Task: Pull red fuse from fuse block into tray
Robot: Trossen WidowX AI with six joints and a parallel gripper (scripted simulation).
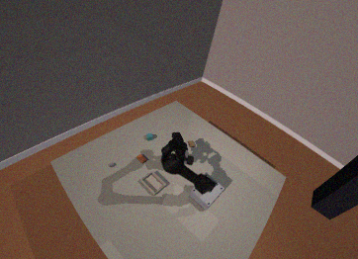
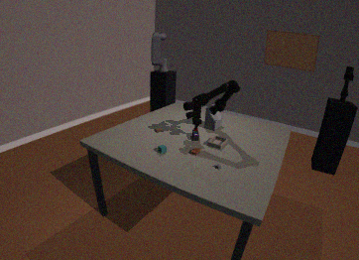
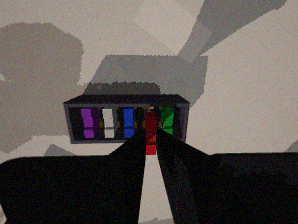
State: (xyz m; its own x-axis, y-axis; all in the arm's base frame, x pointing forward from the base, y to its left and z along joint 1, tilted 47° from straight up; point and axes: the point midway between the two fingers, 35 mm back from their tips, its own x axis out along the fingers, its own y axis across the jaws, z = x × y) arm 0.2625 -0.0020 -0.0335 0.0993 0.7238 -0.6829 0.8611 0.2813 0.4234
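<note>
Currently, gripper [image 2: 196, 127] [image 3: 150, 134] fingers pinch the red fuse [image 3: 151, 132] (tips right on it) above the fuse block [image 2: 195, 137] [image 3: 126, 138], between blue fuse [image 3: 129, 122] and green fuse [image 3: 168, 120] in wrist view.

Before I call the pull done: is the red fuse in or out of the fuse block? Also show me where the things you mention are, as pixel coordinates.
Apparently out: the gripper [image 3: 150, 134] holds the red fuse [image 3: 151, 131], which looms nearer the camera than its neighbours and overhangs the block's edge [image 3: 100, 142].

Purple, white, blue, seemingly plain red [image 3: 151, 131] and green [image 3: 168, 120] fuses; teal lump [image 1: 149, 136] [image 2: 162, 149].
</note>
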